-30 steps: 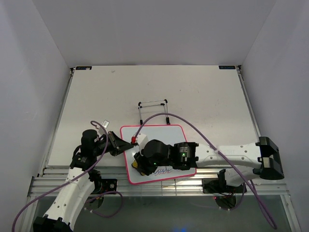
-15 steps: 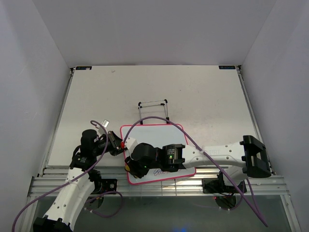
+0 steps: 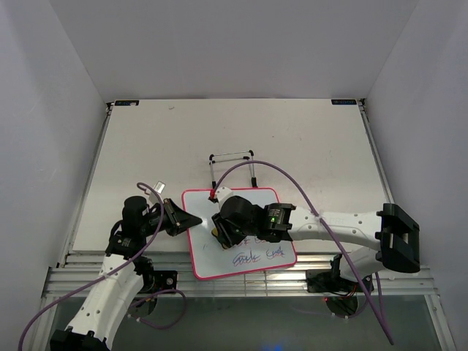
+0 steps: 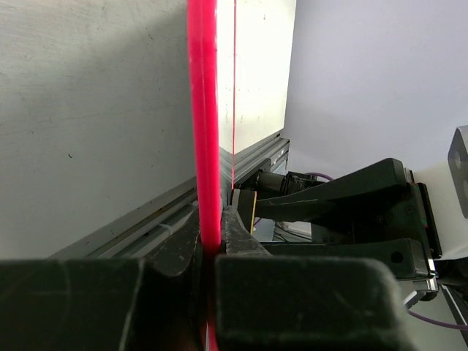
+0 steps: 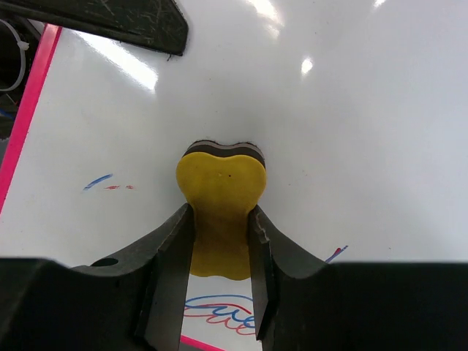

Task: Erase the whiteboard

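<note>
The whiteboard (image 3: 257,201), white with a pink-red frame, lies near the table's front edge. Blue-red scribbles (image 3: 247,257) remain along its near side; they also show in the right wrist view (image 5: 219,313). My left gripper (image 3: 191,222) is shut on the board's left frame edge (image 4: 205,146). My right gripper (image 3: 221,232) is shut on the yellow eraser (image 5: 220,212) and presses it on the board's left middle. In the top view the eraser (image 3: 215,232) is mostly hidden under the gripper.
A silver metal stand with black corners and feet stands just behind the board. The table's front rail (image 3: 110,272) runs right below the board. A purple cable (image 3: 292,191) arcs over the board's right side.
My right gripper has swept the eraser from the board's near left corner back and slightly right towards the middle. The scribbles near the front are uncovered. The left gripper holds still.
</note>
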`<state>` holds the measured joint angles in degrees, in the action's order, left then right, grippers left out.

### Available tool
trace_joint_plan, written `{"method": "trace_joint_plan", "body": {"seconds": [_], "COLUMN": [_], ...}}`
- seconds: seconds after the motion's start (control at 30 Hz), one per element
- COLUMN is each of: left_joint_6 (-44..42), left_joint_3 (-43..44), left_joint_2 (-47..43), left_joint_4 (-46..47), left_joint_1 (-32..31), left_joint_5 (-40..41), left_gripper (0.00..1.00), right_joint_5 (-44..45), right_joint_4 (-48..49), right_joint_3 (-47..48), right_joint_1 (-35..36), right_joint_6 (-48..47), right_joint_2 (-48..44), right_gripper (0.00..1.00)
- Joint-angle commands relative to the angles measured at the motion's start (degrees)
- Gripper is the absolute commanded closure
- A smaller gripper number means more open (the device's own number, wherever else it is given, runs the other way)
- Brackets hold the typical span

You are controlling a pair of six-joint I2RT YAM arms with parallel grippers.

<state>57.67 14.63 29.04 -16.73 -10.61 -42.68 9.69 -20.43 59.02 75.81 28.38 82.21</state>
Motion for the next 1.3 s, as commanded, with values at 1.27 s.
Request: {"method": "trace_joint_plan", "body": {"seconds": [1.27], "left_joint_6": [1.04], "left_joint_3": [3.56], "left_joint_2": [-4.08], "left_joint_4": [2.14], "left_joint_1": [0.24], "left_joint_5": [-0.57], "left_gripper": [1.0], "right_joint_5": [-7.05], "right_joint_4": [-1.11], "right_joint_3": [-23.26], "right_joint_1": [-15.26], "right_joint_6": [1.5], "right_joint_2": [-18.49], "right_gripper": [0.86]}}
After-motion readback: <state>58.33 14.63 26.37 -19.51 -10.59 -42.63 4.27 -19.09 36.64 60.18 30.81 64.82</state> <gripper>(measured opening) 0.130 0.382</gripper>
